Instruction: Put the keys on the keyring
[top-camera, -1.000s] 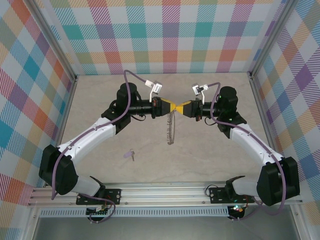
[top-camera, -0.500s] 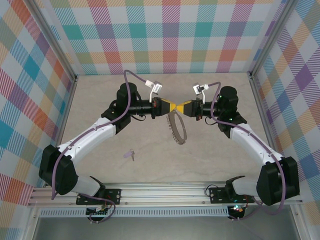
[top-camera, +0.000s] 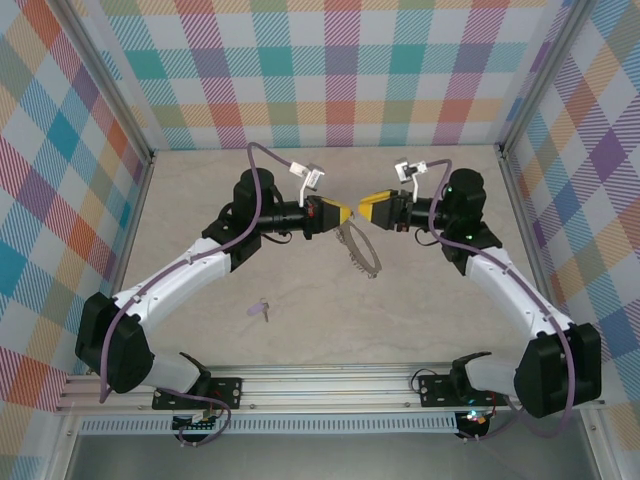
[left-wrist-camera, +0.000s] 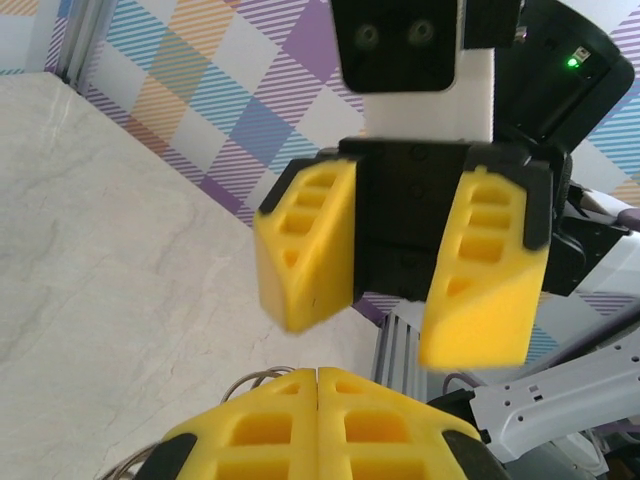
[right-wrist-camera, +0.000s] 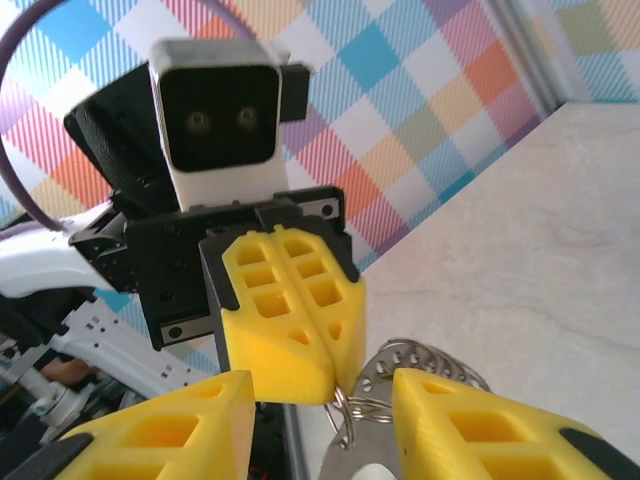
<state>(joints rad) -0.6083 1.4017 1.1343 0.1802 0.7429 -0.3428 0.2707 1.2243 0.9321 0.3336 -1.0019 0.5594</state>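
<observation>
Yellow jaws of the left gripper (top-camera: 343, 213) are pressed together just above the middle of the top view. They pinch the upper end of the keyring (right-wrist-camera: 405, 358) — a silvery-grey loop with a knobbly edge. It hangs from their tips and slants toward the lower right, over the worktop (top-camera: 430, 310).

In the right wrist view this closed pair sits at the centre of the frame with no gap between its two blocks. Thin wire rings and a coil of links dangle from its lower tip.

The right gripper (top-camera: 364, 204) faces it from the right, tip toward tip but apart, with a narrow strip of worktop showing between them from above. Its jaws stand apart. In the left wrist view the two yellow blocks sit mid-frame with black housing showing between them. In its own wrist view they sit toward the lower left and lower right corners. The keyring hangs in the gap close beside the right-hand one — whether it touches that block I cannot tell.

The key (top-camera: 262, 310), with its pale lilac head, lies flat on the pale marbled worktop. In the top view it is lower left of centre, just below the left arm's white link. It is well apart from the keyring and from both grippers, and too small to tell which way its shaft points.

Checked panels (top-camera: 320, 80) in pastel colours close off the worktop at the back and on both sides.
</observation>
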